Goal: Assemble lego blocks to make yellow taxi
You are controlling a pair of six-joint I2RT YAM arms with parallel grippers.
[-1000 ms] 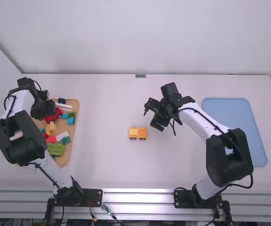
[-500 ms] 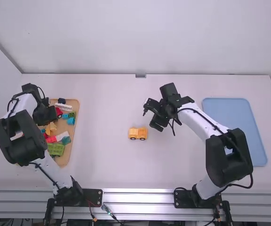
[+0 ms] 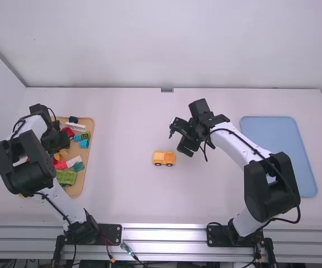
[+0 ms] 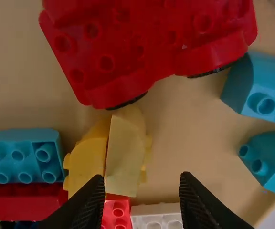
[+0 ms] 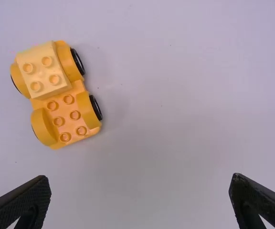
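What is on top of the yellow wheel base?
A pale yellow block with four studs sits on one end of the wheel base. On the other end, six studs of the base are bare. The part under the block is covered, so I cannot see it.

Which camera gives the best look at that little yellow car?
The right wrist view: it looks down on the yellow car up close, so its studs and the paler block on one end stand out. The high view shows it small on the table, with two wheels facing the camera.
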